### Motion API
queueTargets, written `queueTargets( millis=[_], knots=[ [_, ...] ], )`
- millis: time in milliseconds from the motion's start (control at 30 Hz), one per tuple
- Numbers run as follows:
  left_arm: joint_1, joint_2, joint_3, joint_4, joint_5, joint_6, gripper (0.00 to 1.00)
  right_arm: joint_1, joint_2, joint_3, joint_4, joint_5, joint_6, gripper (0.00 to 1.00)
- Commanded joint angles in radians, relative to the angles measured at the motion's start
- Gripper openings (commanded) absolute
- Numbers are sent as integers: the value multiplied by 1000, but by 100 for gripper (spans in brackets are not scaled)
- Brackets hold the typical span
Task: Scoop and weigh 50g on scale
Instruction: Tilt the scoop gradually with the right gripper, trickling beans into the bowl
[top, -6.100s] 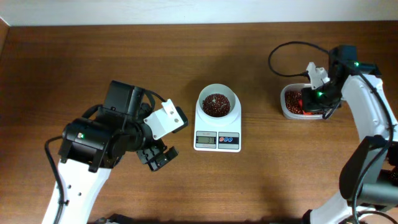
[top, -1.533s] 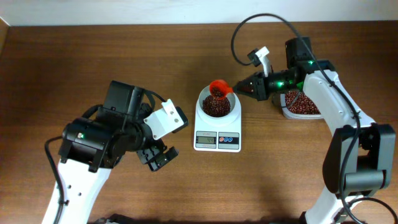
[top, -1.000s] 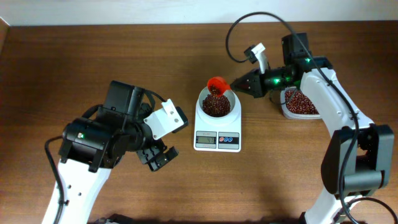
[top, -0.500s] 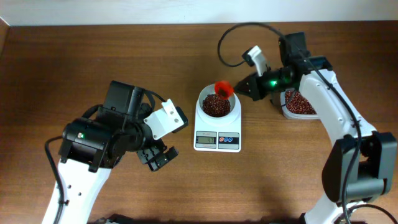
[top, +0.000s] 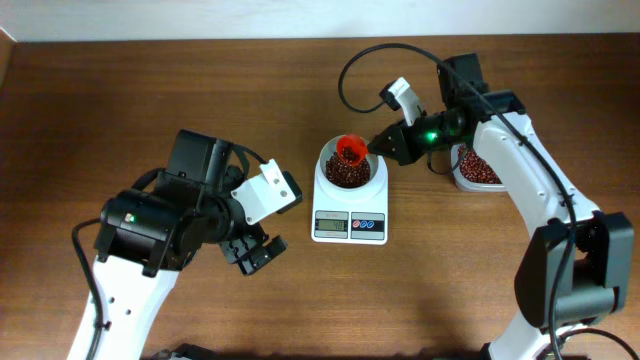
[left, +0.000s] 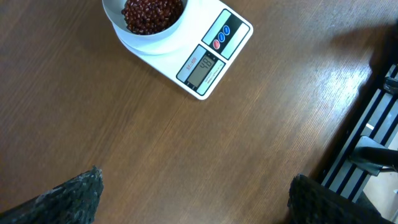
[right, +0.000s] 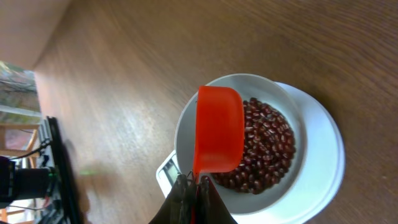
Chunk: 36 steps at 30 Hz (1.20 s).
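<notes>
1. Closest in, the left arm is folded up over the table. The left gripper (top: 252, 253) points down with its fingers spread wide and nothing in them, well apart from the scale.
2. Next up, the scale (top: 349, 227) sits mid-table with its display facing the near edge. The white bowl (top: 327, 161) is on top, with the beans (top: 346, 177) heaped inside.
3. Off to the right is a clear tub (top: 457, 178) with more beans, partly hidden under the right arm.
4. Farthest back, the right arm stretches in low from the right. The right gripper (top: 385, 143) is clamped tight on the handle of a red scoop (top: 348, 150), which is tipped over the bowl's far side.
</notes>
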Motion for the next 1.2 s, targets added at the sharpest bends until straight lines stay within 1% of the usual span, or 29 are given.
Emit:
queueTargets(
  millis=[0, 33, 67, 133, 500, 633, 733, 767, 900, 1000, 1167],
  knots=[
    [7, 0, 15, 2, -3, 15, 99, 3, -83, 41, 16, -46, 0, 4],
    [7, 0, 15, 2, -3, 15, 99, 4, -85, 41, 23, 5, -3, 4],
    [7, 0, 15, 2, -3, 15, 99, 15, -78, 39, 13, 122, -3, 4],
    [7, 0, 15, 2, -3, 15, 99, 31, -77, 39, -5, 169, -3, 4],
    [7, 0, 15, 2, -3, 15, 99, 32, -79, 41, -5, 143, -3, 4],
    [7, 1, 15, 2, -3, 15, 99, 18, -93, 74, -1, -18, -3, 4],
    [7, 0, 15, 2, -3, 15, 99, 27, -88, 72, -40, 220, -3, 4],
    [7, 0, 15, 2, -3, 15, 99, 37, -88, 72, -47, 238, -3, 4],
    [7, 0, 15, 2, -3, 15, 99, 42, -88, 73, -39, 227, -3, 4],
    [7, 0, 15, 2, -3, 15, 99, 42, -88, 74, -39, 182, -3, 4],
    [7, 0, 15, 2, -3, 15, 99, 41, -88, 74, -39, 181, -3, 4]
  ],
)
